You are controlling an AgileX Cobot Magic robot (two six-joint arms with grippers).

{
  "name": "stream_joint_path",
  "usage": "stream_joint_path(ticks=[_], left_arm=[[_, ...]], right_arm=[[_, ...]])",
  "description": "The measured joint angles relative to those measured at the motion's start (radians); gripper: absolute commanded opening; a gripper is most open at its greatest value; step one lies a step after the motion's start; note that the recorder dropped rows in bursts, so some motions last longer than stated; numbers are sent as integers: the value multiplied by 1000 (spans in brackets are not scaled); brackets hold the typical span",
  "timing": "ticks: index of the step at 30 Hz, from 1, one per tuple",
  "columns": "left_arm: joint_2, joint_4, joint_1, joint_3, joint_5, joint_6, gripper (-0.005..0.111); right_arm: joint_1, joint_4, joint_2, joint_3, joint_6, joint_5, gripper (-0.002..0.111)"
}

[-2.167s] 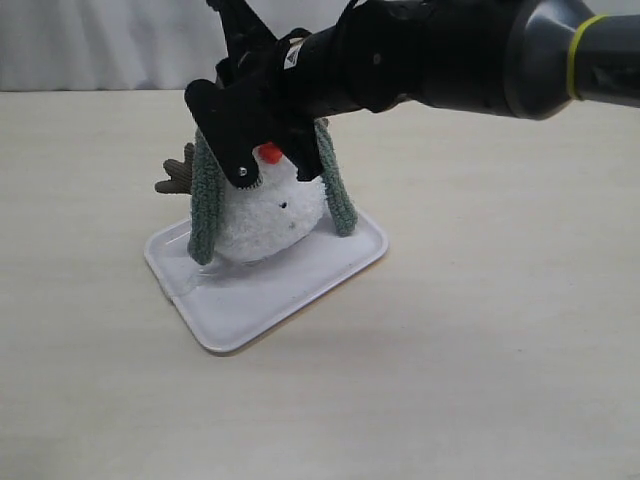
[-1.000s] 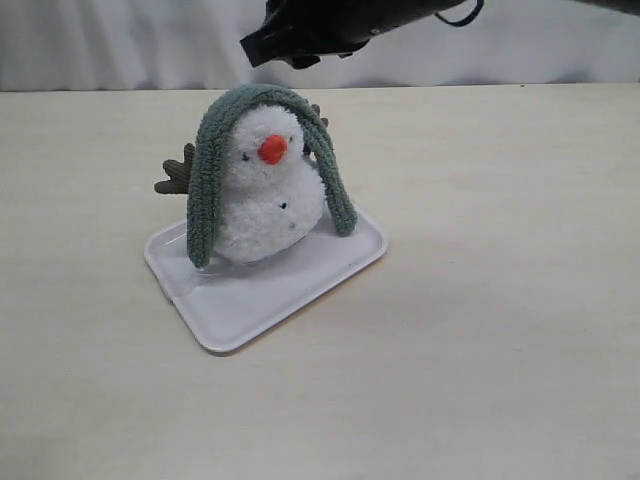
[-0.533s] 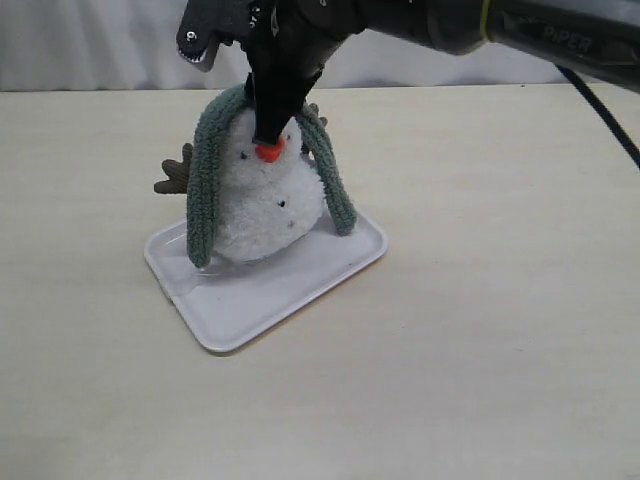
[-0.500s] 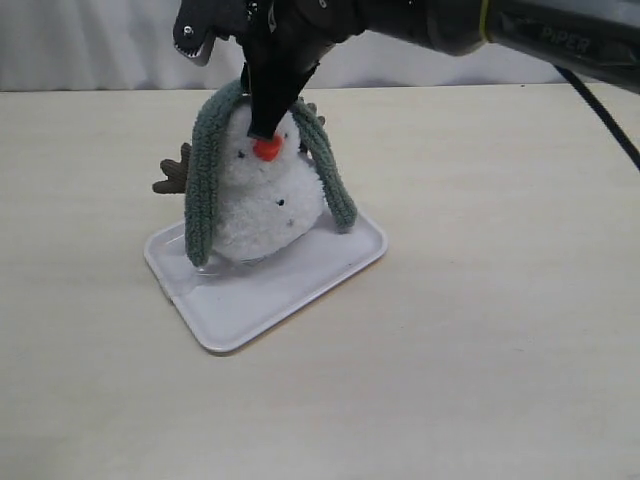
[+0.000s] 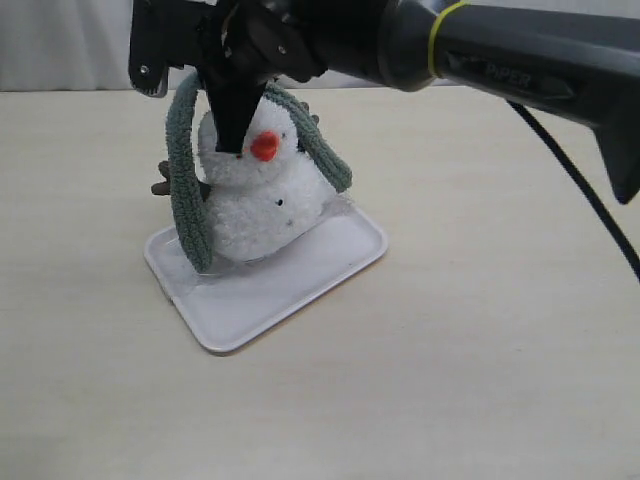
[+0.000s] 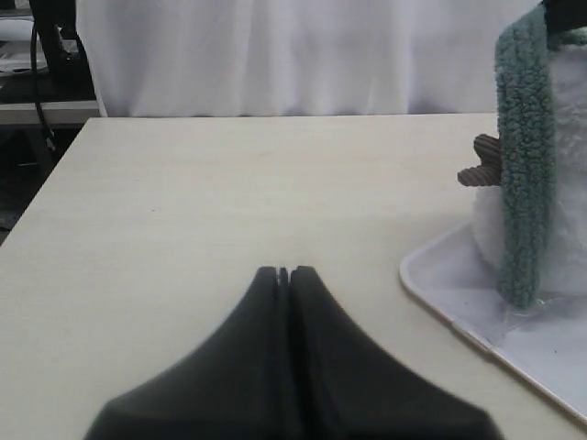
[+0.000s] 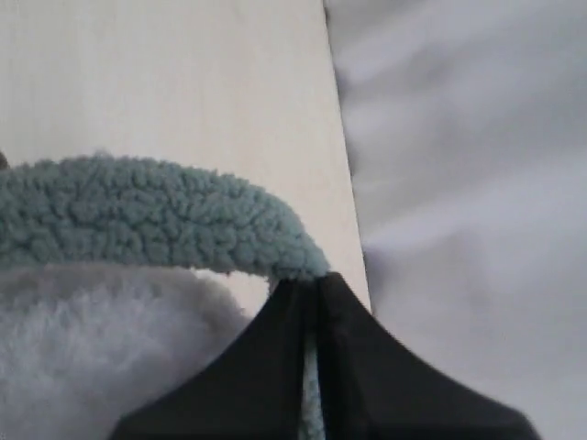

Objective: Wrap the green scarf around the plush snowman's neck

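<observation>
The plush snowman stands on a white tray, its orange nose facing front. The green scarf lies over its head, one end hanging down the left side and the other draped at the right. My right gripper is shut on the scarf at the head's upper left; a strip of scarf shows between the jaws, just above white fluff. My left gripper is shut and empty, well above the table, apart from the tray and scarf.
A brown twig arm sticks out from the snowman's side toward the left gripper. The right arm's dark body spans the upper scene above the snowman. White curtain lines the table's far edge.
The right gripper closed on the scarf at the snowman's head and drew it leftward. The scarf's right end has ridden up and the snowman leans slightly.
</observation>
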Motion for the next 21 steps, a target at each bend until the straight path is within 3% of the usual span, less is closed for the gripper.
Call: stream_joint_path(ticks=[7, 15, 21], left_arm=[[0, 0, 0, 0, 0, 0, 0], [0, 0, 0, 0, 0, 0, 0], [0, 0, 0, 0, 0, 0, 0]], right_arm=[[0, -118, 31, -2, -7, 147, 4], [4, -136, 29, -8, -7, 189, 5], [28, -131, 6, -8, -7, 211, 30]])
